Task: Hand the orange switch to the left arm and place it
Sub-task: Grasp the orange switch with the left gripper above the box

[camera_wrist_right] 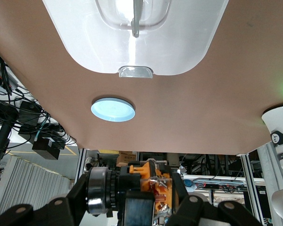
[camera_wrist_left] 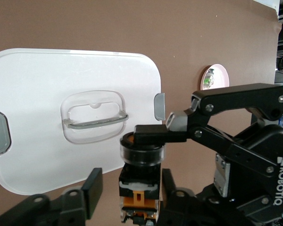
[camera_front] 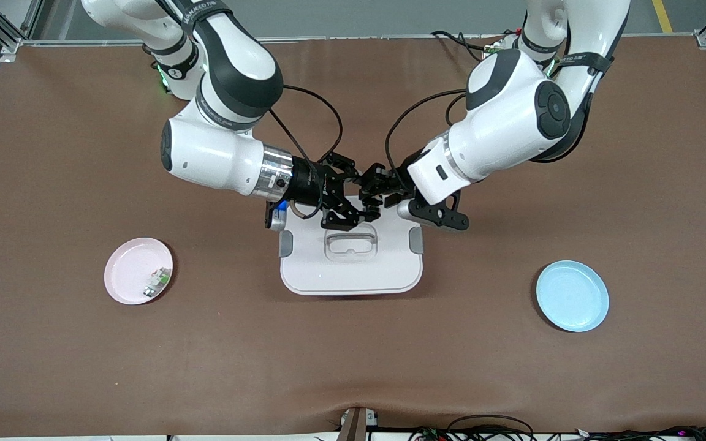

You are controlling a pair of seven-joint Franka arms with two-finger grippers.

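Orange switch [camera_wrist_left: 140, 188] mid-handover above box [camera_front: 350, 263]: right gripper [camera_front: 353, 199] clamps it, left gripper [camera_front: 372, 196] half-closed around it. Seat left fully before releasing.

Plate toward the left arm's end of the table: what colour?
Pink plate; clearest in the front view.

Both arms reach inward, wrists near level: right gripper [camera_front: 362, 199] clamped on the switch [camera_wrist_left: 140, 176], left gripper [camera_front: 370, 197] meeting it tip-to-tip, fingers [camera_wrist_left: 93, 186] apart around it.
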